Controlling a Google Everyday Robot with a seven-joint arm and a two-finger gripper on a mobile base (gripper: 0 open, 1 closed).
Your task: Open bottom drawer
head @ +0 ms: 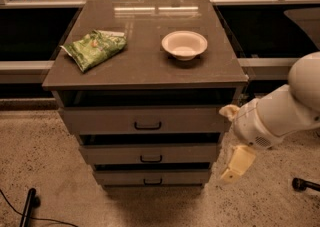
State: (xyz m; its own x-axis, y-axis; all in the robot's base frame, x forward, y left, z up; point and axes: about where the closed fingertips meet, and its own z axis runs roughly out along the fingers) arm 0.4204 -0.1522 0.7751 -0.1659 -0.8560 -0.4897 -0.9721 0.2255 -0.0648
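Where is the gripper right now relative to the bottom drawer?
In the camera view the gripper sits low on the right, just beside the right end of the bottom drawer, apart from its black handle at the front's middle.

Surfaces as I see them: smooth panels, crinkled film, speckled floor.
The bottom drawer (172, 176) has a flat, matt grey-brown front that looks like laminate, with a black bar handle (152, 182). The cabinet top (145, 66) is smooth and catches a soft sheen at its far edge. The green chip bag (95, 48) is crinkled, shiny film. The white bowl (184, 45) looks smooth. The gripper (229, 142), just right of the cabinet, has matt beige fingers (239, 162), set apart, on a smooth white shell arm (280, 111). The floor (40, 161) looks speckled and grainy.
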